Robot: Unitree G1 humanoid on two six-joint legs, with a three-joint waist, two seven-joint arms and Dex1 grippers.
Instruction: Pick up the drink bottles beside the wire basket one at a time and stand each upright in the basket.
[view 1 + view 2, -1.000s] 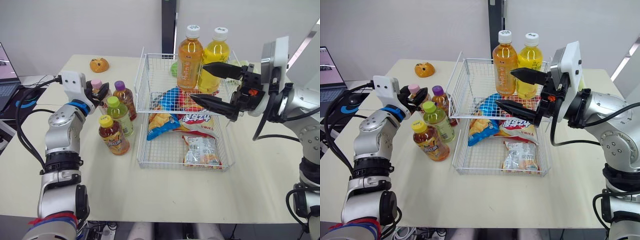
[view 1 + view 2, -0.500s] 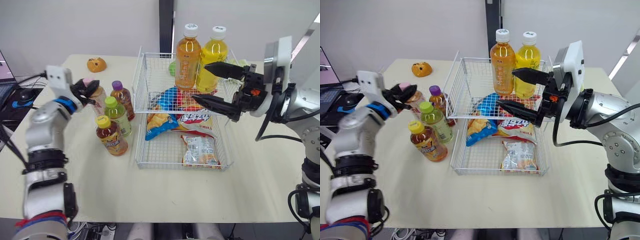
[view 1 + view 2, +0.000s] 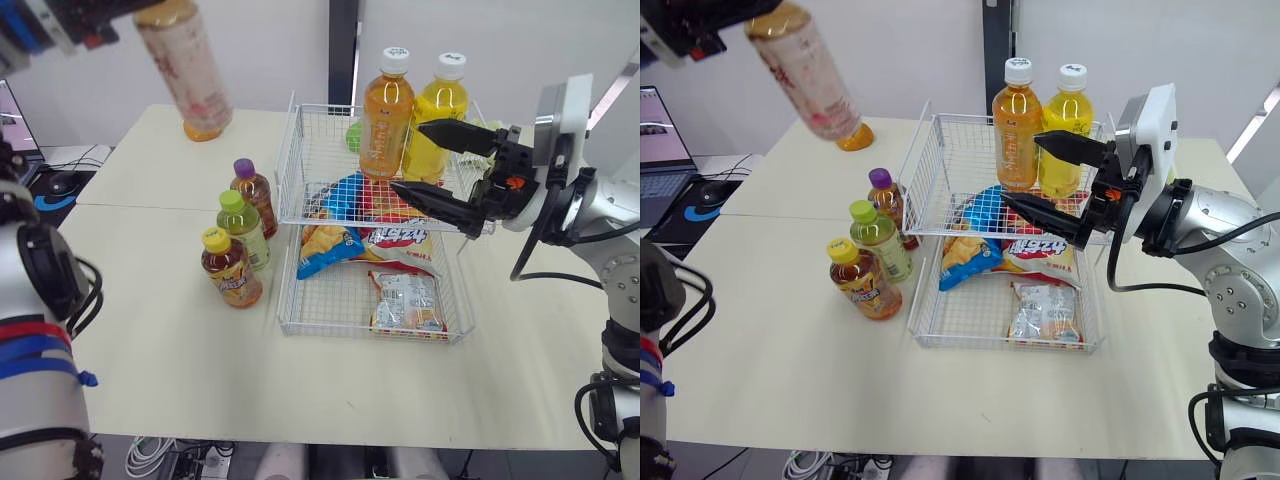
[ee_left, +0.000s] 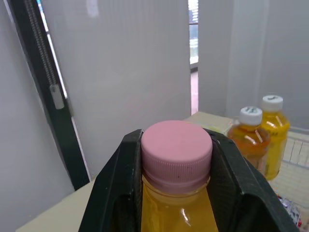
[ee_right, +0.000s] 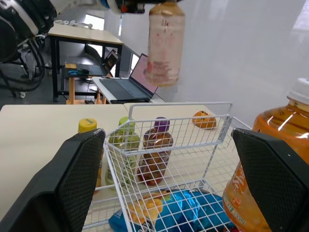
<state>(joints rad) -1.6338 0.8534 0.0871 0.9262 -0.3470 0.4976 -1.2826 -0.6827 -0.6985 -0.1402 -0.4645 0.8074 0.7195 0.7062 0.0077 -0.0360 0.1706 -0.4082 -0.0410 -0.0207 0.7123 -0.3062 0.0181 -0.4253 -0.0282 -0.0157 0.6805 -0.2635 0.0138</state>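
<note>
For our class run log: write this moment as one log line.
left fingers: shut on pink-cap bottle, held high | right fingers: open over basket | beside basket: three bottles

Wire, plastic, foil
White coated-wire basket (image 3: pixel 287 160); clear glossy plastic bottles (image 3: pixel 232 272); shiny crinkled snack bags (image 3: pixel 405 302); smooth matt table (image 3: pixel 180 370).

My left gripper (image 3: pixel 738 18) raised high, clamped on the neck of a tilted pale bottle (image 3: pixel 805 78), my right gripper (image 3: pixel 1024 171) spread wide over the wire basket (image 3: pixel 992 341), three bottles (image 3: pixel 880 245) upright beside it
</note>
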